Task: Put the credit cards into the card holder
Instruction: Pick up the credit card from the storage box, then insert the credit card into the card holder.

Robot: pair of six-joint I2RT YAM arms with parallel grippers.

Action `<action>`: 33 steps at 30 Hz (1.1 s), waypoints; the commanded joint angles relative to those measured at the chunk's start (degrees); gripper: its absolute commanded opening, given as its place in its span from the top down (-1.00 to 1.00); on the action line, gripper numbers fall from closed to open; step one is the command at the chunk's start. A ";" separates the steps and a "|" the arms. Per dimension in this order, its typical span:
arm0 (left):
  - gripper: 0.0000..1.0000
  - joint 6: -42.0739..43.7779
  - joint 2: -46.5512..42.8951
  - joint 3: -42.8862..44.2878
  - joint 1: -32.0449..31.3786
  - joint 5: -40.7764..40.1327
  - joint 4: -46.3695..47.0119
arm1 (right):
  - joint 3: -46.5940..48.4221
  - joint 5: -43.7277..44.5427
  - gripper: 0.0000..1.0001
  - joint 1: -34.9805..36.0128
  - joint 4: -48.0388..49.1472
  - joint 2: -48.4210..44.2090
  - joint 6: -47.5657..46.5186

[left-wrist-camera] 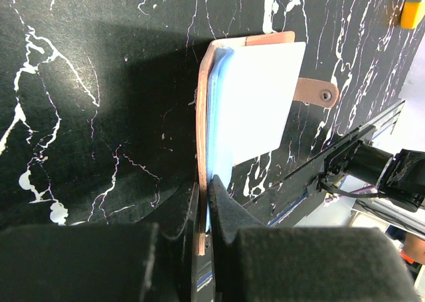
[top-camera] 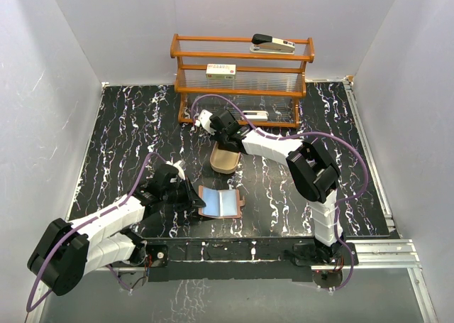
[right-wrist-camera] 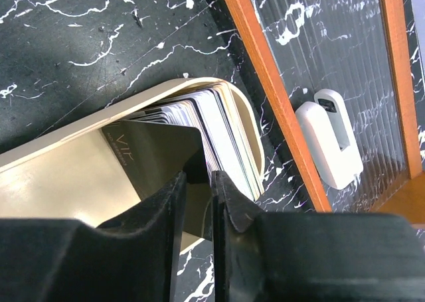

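1. L gripper [left-wrist-camera: 204, 199] was clamped on the left edge of the wallet [top-camera: 221, 201], pinning it open on the table near the arm bases.
2. The wallet lay inside-up. A white panel sat on one half, unclear if a card was tucked in there or how deep.
3. The tray [top-camera: 225, 165] sat just behind the wallet. It held cards [right-wrist-camera: 219, 116], stacked on edge at one end.
4. R gripper [right-wrist-camera: 198, 182] was down in the tray, fingers either side of a dark card [right-wrist-camera: 153, 159] at the front of the stack. The gap was narrow, but I couldn't tell if the card was pinched yet.
5. Step in hand, prob.: taking a card from the tray. Unclear if any card was placed yet, several to go.
6. Next move would need:
   - a firm pinch on that one card only
   - a lift out w/o dragging its neighbours
   - a carry over to the wallet
   - card edge lined up w/ a pocket mouth, then slid in while L keeps the wallet steady
7. The rack [right-wrist-camera: 265, 76] stood just beside the tray, so the lift would need care w/ clearance.
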 commanded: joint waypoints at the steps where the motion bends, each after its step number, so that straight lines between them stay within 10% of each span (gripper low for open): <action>1: 1.00 0.04 -0.71 0.47 -0.38 -0.09 -0.55 | 1.63 2.77 0.68 -0.62 2.63 -3.54 -0.17; 18: 1.00 -1.79 0.09 1.50 -0.35 2.17 2.65 | -3.64 -10.87 1.00 -0.55 -7.57 -18.47 11.67; 33: 0.89 -5.77 2.90 -1.50 -0.35 2.45 8.89 | -22.01 -24.96 1.00 1.64 -5.07 -34.44 54.98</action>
